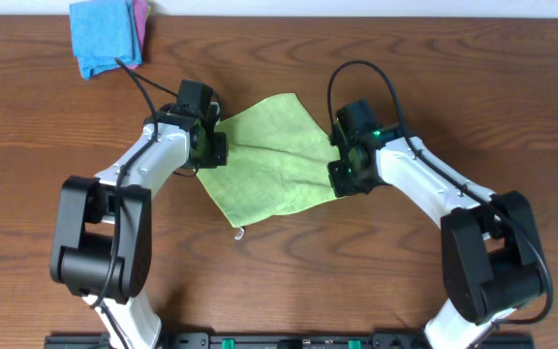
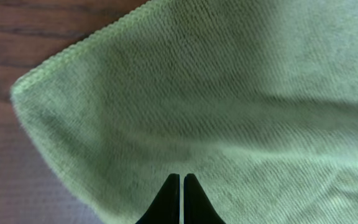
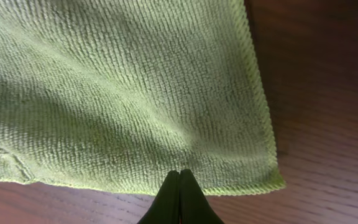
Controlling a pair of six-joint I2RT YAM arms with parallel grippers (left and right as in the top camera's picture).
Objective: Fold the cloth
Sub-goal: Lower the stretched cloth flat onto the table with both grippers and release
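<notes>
At mid-table (image 1: 356,281), cloth (image 1: 269,155) lying spread between both grippers. Left gripper (image 2: 181,179) closed tight, pinching cloth's left corner area; right gripper (image 3: 180,174) closed tight, pinching right edge near corner.

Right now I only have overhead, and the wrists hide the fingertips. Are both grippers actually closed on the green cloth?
Observer: Left wrist view shows the left gripper shut on the cloth, fingers together, wrinkles running towards the tips.
Operator: And the right one?
Observer: The right gripper is shut too, tips meeting right at the cloth's hemmed edge.
Operator: How near a corner?
Observer: Close. In the right wrist view a corner lies just right of the tips.
</notes>
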